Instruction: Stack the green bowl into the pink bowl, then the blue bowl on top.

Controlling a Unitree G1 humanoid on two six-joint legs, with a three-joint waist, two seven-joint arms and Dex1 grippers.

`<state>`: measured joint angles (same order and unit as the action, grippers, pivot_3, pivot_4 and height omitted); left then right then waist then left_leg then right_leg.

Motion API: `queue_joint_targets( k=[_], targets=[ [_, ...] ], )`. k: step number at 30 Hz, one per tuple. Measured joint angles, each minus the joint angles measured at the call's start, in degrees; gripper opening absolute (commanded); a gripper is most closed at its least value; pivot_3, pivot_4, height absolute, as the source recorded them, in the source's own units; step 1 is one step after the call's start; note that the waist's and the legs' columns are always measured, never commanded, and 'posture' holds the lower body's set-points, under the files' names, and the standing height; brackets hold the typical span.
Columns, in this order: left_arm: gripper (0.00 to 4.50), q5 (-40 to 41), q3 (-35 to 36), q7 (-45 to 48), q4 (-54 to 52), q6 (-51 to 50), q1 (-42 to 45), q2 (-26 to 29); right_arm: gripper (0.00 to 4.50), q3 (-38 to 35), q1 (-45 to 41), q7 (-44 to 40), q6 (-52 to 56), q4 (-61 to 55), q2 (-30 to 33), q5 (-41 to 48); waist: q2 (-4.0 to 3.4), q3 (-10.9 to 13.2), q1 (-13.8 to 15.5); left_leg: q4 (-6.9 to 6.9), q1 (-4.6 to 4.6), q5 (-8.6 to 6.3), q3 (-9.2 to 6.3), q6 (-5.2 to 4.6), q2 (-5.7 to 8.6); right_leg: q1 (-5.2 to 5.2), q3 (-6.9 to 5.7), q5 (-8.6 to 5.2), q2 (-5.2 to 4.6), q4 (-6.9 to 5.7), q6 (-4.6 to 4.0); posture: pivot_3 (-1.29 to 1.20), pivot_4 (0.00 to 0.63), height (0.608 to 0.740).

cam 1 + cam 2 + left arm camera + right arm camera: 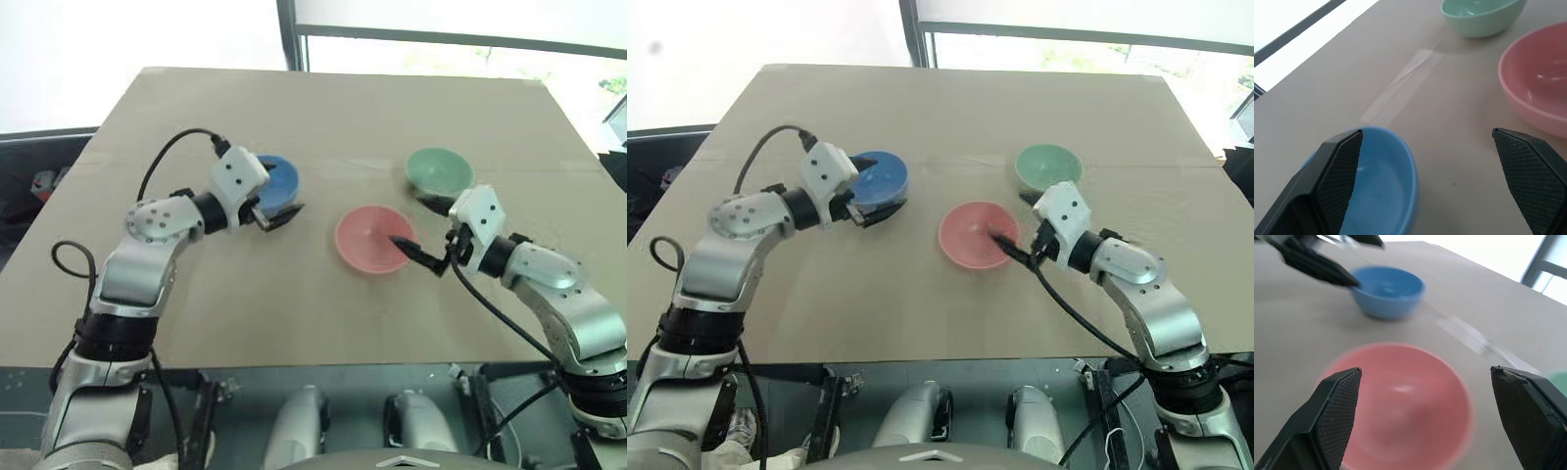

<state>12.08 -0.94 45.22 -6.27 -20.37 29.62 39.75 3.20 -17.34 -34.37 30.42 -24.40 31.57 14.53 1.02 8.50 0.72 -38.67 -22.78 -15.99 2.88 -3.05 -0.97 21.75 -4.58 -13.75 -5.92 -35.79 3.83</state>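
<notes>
Table [294, 108]: tan, three bowls apart.
Left gripper [1430, 181]: spread wide at the blue bowl [276, 183].
Right gripper [1425, 421]: gaping over the pink bowl [370, 238], empty.
Green bowl [438, 169]: alone.

The left pincer [1427, 181] gapes wide over the counter [1352, 83], one finger above the blue bowl [1383, 191]; the pink bowl [1537, 83] and green bowl [1481, 17] lie beyond.

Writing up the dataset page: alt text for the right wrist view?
The open right hand hovers over the empty pink bowl on a tan table. Beyond it sits the blue bowl, with the left hand at its rim; the green bowl's edge peeks in at one side.
</notes>
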Motion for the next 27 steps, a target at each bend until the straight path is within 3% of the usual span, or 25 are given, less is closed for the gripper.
queue_joint_targets(
  k=[3,9,17,20,24,27],
  targets=[
    [4.50,7.31,2.22,2.70,0.68,1.01,-0.51,-5.68,4.43,0.56,-5.97,2.95,-4.80,11.41,3.43,-7.86,0.03,0.04,-0.09,-0.05,-0.05,0.00,0.03,0.00,-0.02,0.08,0.04,0.00,-0.03,0.00,0.01,0.00,0.150,0.740],
    [4.50,19.66,8.99,10.02,0.66,1.80,-1.66,-7.87,4.43,4.98,-18.93,3.17,-15.21,33.16,4.12,-16.65,0.01,0.04,-1.38,0.13,0.01,0.08,0.04,0.12,-0.16,0.09,0.03,0.00,0.00,0.05,-0.01,0.00,0.150,0.740],
    [4.50,29.94,13.55,12.59,-1.87,-5.12,-7.16,-6.12,4.43,11.29,-27.61,-1.85,-26.86,54.42,-0.11,-21.70,0.00,0.06,-1.53,0.20,-0.06,0.07,-0.02,0.12,-0.22,0.07,-0.06,0.00,-0.01,0.03,0.00,0.00,0.150,0.740],
    [4.50,31.26,14.69,12.28,-4.65,-6.05,-9.67,-5.11,3.84,12.24,-29.63,-2.86,-30.26,61.51,-1.79,-23.00,-0.03,0.08,-1.50,0.19,-0.06,0.07,-0.04,0.12,-0.21,0.02,-0.08,0.00,-0.02,0.06,0.00,0.00,0.150,0.740],
    [4.50,32.03,15.37,10.92,-7.90,-6.65,-12.49,-4.93,2.22,12.22,-31.97,-3.27,-33.34,66.86,-2.76,-23.73,-0.05,0.10,-1.56,0.18,-0.01,0.10,-0.07,0.16,-0.23,0.00,-0.10,0.00,0.00,0.09,-0.01,0.00,0.150,0.740],
    [4.50,32.46,16.27,9.94,-9.10,-6.79,-13.68,-4.69,2.22,11.28,-32.24,-3.90,-33.29,65.21,-2.77,-23.26,-0.07,0.11,-1.64,0.18,0.00,0.11,-0.07,0.18,-0.24,0.01,-0.09,0.00,0.00,0.06,-0.01,0.00,0.150,0.740]
  ],
)
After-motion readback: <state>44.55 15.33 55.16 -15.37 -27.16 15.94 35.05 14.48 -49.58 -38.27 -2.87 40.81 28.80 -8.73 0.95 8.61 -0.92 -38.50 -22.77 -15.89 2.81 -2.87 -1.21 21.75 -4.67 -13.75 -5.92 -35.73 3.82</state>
